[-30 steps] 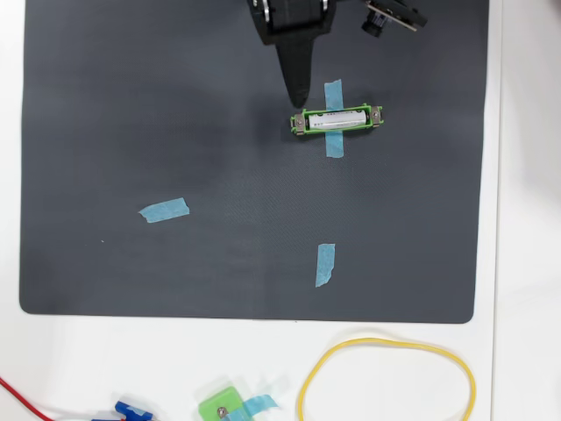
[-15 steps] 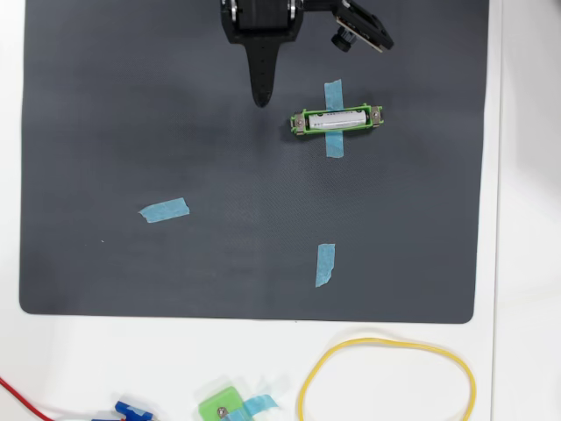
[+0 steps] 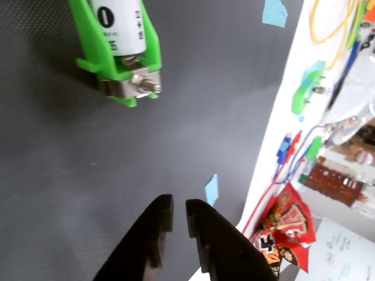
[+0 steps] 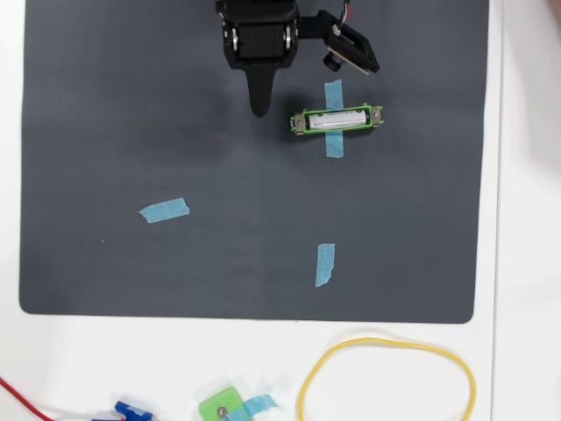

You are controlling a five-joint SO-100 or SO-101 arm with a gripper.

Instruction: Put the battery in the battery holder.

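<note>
My gripper (image 3: 179, 212) hung over bare mat w/ its two black fingers (image 3: 153, 231) nearly pressed together — only a thin slit showed between the tips in the wrist view, nothing pinched. In the overhead view the gripper (image 4: 259, 107) pointed down the picture as one dark tapered tip, just left of the battery holder (image 4: 337, 120) and apart from it.

The battery (image 4: 336, 119) lay inside the holder, seated between the two green side rails. Its long axis ran left-right in the overhead view, parallel to the holder's own length, w/ a metal screw contact at each end of the frame. The holder sat on the black mat (image 4: 131, 132), toward the far right part of it, across a strip of blue tape (image 4: 333, 140) that ran top-to-bottom under it.

From the wrist view I saw the battery (image 3: 119, 26) at top left, white w/ dark print, its visible end pointing toward the metal contact (image 3: 136, 82) at the holder's (image 3: 112, 61) near end — whether the end touched the contact I couldn't tell.

Other tape bits lay on the mat: one at mid left (image 4: 164, 210), one lower centre (image 4: 325, 264). A yellow loop of cable (image 4: 386, 377) lay on the white table off the mat's near edge.
</note>
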